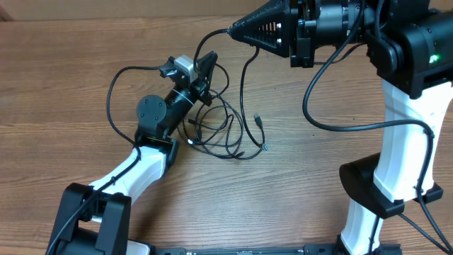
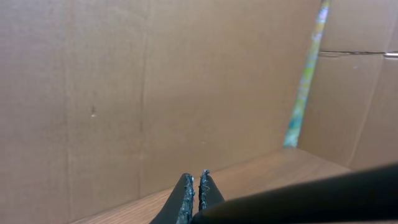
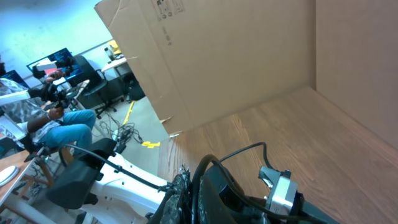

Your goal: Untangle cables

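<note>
Cables (image 1: 232, 126) clumped beside closed L gripper (image 1: 211, 59), strand in R gripper (image 1: 231, 30)

Matt black rubbery cables (image 1: 212, 142), a smooth wood-grain table (image 1: 71, 92), and plain matt brown cardboard walls (image 2: 93, 93).

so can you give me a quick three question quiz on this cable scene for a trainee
1. True or false: the left gripper and the right gripper are both open.
2. On the table, the cables mostly lie: A) beside the left gripper, B) against the right arm's base, C) along the near edge.
3. Fill in: one of the cables runs up to the tip of the ____ gripper.

Key: 1 false, both are shut; 2 A; 3 right.
</note>
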Controlling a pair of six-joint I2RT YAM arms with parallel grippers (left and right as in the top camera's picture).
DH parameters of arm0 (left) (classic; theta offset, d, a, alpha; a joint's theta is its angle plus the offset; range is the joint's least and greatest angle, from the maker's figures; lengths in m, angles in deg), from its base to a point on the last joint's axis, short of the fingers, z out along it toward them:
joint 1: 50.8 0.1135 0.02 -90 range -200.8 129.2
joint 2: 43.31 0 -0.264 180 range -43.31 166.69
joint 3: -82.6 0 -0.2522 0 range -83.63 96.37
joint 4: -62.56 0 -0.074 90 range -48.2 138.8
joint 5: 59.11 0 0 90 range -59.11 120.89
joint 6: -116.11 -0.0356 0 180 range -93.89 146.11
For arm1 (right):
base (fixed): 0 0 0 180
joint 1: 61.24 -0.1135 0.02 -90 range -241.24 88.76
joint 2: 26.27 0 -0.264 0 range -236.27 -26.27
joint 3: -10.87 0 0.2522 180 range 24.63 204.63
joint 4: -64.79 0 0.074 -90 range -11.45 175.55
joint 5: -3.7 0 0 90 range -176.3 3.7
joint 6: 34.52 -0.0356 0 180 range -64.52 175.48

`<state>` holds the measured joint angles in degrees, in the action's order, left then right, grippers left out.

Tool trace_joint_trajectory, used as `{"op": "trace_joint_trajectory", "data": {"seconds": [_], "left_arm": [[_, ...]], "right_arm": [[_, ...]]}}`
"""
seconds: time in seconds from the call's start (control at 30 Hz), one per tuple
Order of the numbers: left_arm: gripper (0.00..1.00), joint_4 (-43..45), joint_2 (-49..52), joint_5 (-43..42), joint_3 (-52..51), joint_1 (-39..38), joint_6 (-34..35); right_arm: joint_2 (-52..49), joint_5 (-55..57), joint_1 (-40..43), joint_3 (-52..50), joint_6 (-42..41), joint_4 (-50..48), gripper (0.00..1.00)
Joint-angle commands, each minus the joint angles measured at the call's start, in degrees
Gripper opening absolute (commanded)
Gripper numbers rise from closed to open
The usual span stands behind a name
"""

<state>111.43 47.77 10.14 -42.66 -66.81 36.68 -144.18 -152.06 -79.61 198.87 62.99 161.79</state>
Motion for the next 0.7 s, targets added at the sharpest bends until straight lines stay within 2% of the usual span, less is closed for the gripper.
{"op": "trace_joint_trajectory", "data": {"seconds": [0.0,0.07,0.37,0.53,0.67], "left_arm": [[0.04,1.09,0.35,2.8,0.55,0.31,-0.24],[0.04,3.96,0.04,2.75,0.55,0.35,-0.22],[0.04,10.03,-3.04,2.12,0.55,1.46,1.84],[0.04,8.9,-5.73,-10.08,0.55,2.8,1.92],[0.04,4.33,-7.74,-20.94,0.55,3.82,1.95]], "right_arm": [[0.9,4.11,0.11,1.33,-0.02,0.39,0.04],[0.9,14.69,0.11,1.33,-0.02,2.21,0.04],[0.87,43.98,0.11,1.33,-0.04,7.58,0.04],[0.87,56.04,0.13,1.33,-0.09,7.52,0.04],[0.87,63.45,1.16,1.33,-1.7,7.58,0.04]]}}
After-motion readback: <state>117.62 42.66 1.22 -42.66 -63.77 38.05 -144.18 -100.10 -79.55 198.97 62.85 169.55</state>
